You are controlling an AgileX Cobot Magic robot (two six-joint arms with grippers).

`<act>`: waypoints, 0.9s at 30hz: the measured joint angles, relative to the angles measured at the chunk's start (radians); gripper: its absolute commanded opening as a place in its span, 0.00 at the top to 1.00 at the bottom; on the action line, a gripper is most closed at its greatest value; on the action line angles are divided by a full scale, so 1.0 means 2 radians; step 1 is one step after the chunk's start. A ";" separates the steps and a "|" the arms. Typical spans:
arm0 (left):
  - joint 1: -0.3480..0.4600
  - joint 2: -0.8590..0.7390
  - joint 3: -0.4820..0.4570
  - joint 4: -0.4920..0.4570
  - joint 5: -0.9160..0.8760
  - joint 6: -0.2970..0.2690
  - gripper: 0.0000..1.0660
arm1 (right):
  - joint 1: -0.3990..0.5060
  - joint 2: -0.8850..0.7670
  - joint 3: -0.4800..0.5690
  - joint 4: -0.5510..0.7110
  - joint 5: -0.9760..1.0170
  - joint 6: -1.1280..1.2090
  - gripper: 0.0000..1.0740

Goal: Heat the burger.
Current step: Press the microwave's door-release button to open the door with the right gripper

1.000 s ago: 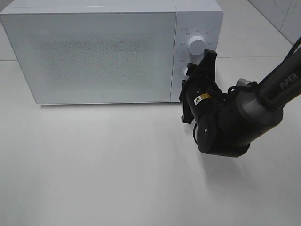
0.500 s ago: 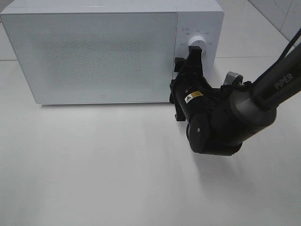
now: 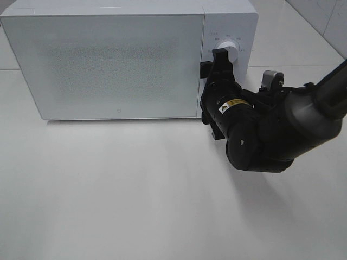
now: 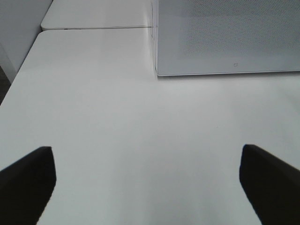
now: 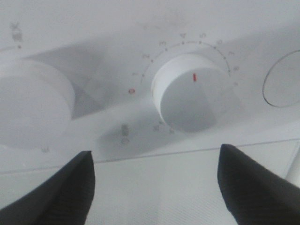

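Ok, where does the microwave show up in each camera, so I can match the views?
Exterior high: microwave spans the top, left edge to past centre.
Left wrist: its door corner, across the table from the left gripper.
Right wrist: control panel close up, red-marked dial ahead of the right gripper.
Shared landmark: the speckled door; faint in right wrist.

The burger is hidden from view; the white microwave [image 3: 108, 65] stands shut.
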 measured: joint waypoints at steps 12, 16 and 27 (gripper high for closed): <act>0.000 0.000 0.000 0.000 0.000 0.000 0.06 | -0.002 -0.090 0.029 -0.088 0.238 -0.197 0.34; 0.000 0.000 0.000 0.000 0.000 0.000 0.06 | -0.012 -0.116 0.030 -0.117 0.295 -0.248 0.34; 0.000 0.000 0.000 0.000 0.000 0.000 0.06 | -0.057 -0.218 0.030 -0.242 0.524 -0.384 0.34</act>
